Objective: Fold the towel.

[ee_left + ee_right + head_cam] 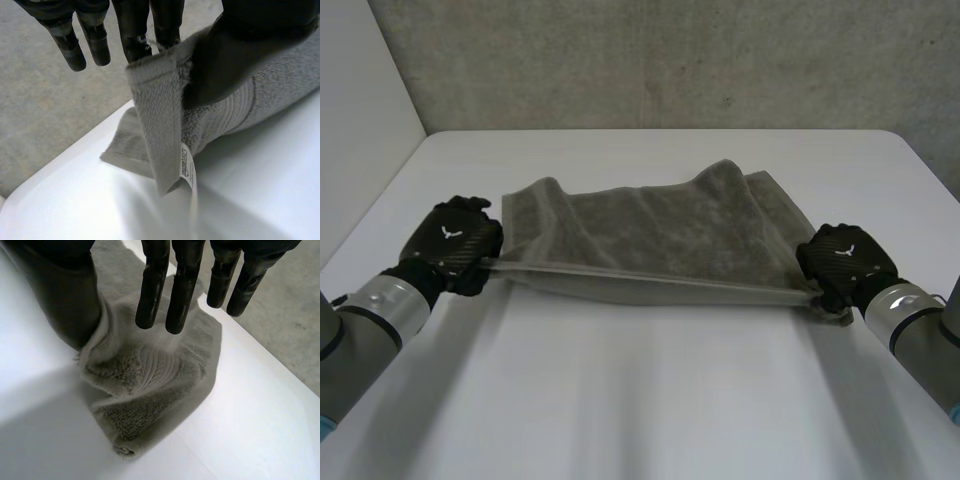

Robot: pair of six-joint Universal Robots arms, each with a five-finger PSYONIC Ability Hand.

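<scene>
Towel [660, 235] pinched at its near corners, thumb against fingers: left hand [450, 245] at one end, right hand [842, 262] at the other. Near edge taut; open table [640, 400] around towel.

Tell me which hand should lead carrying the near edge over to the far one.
Left, probably. The left hand pinches its towel corner clear of the table, label hanging free. The right hand grips too, but its corner lies bunched on the table.
</scene>
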